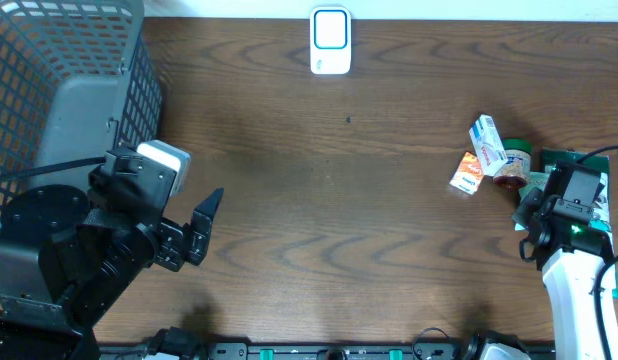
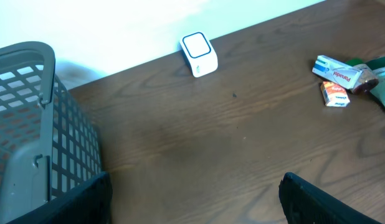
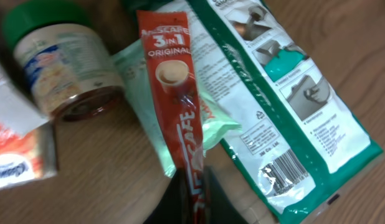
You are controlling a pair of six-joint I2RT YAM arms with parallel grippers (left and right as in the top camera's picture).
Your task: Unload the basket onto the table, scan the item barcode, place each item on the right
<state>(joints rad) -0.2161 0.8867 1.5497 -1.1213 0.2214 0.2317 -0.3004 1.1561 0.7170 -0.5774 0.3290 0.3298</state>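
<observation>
A red 3-in-1 coffee sachet (image 3: 177, 106) is held up over a pale green packet (image 3: 214, 121) in a pile at the table's right side. In the right wrist view my right gripper (image 3: 194, 199) is shut on the sachet's near end, one dark finger on each side. Next to it a green-and-white packet (image 3: 292, 93) shows its barcode. The white scanner (image 1: 330, 40) stands at the table's far edge, also seen in the left wrist view (image 2: 199, 54). My left gripper (image 1: 201, 228) hangs open over bare table near the left, holding nothing.
A green-lidded jar (image 3: 61, 68), a blue-white box (image 1: 488, 142) and an orange box (image 1: 468, 173) lie by the pile. A grey plastic basket (image 1: 69, 80) fills the far left corner.
</observation>
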